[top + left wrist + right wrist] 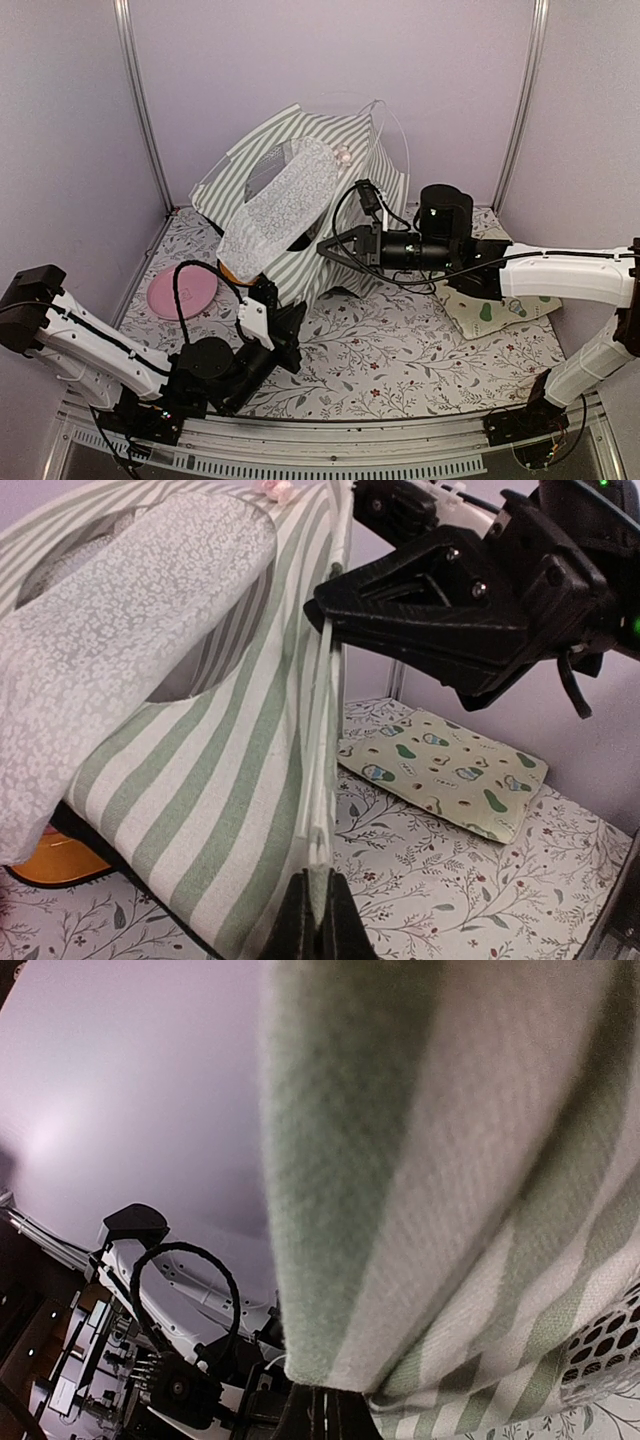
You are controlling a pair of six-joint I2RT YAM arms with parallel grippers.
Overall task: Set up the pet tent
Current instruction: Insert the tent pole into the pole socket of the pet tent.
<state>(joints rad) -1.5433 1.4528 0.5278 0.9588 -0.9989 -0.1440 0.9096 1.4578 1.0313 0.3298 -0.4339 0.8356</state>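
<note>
While both arms reach in from opposite sides, the pet tent (pixel 335 150) stands half-raised and leaning at the back middle of the floral-print worktop (pixel 400 345), its sage-green and white stripes running down to a lower hem that is held up off the surface at the front. Its white lace curtain (pixel 280 205) hangs forward and to the left over the dark opening, and a thin white pole (pixel 398 120) arcs free above the upper right corner. The left claw (pixel 318 918) is well above the worktop at the tent's vertical front edge, its fingers drawn together with the seamed fabric pinched between them. The right claw (pixel 322 608) comes in level from the right and is clamped on the same vertical front edge, higher up; its wrist view is filled with striped fabric, with a patch of mesh window (pixel 605 1345) at the lower right. Just under the tent's left side, an orange bowl (pixel 55 865) peeks out, mostly covered by the fabric and curtain. A pink round dish (pixel 182 295) lies on the worktop to the left, apart from the tent. The pale avocado-print mat (pixel 495 312) lies to the right, beneath the right arm.
</note>
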